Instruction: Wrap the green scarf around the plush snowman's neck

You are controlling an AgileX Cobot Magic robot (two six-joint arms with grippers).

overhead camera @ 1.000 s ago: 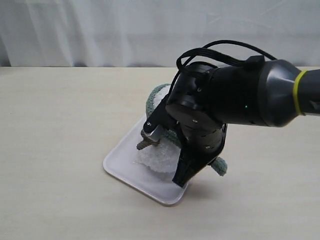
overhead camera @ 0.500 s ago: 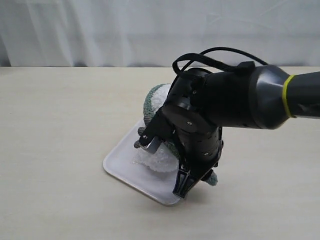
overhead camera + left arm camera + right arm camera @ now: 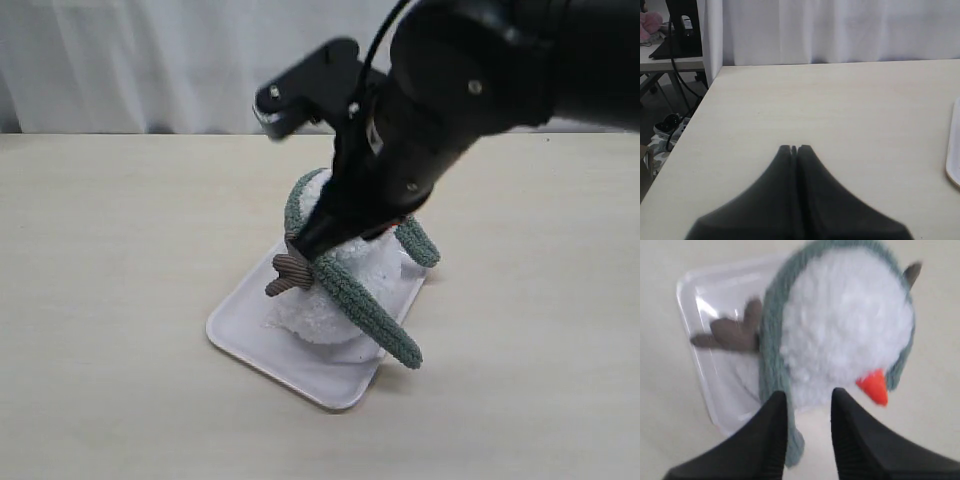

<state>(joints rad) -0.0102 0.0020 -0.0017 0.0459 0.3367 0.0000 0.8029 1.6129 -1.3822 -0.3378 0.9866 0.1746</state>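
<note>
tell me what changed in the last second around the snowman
The right gripper rose from the near edge of the tray to above the snowman. Its jaws opened, and it seems to have let go of the scarf, whose front end now hangs free. The snowman and tray stayed where they were, and the scarf is still round the neck.

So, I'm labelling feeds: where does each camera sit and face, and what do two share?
Exterior: off the arms, facing the snowman on its tray; right arm shows.
Left wrist: faces across table toward curtain; shut left pincer shows.
Right wrist: above the snowman, looking down; open right pincer shows.
Exterior and right wrist share snowman, green scarf, tray.
</note>
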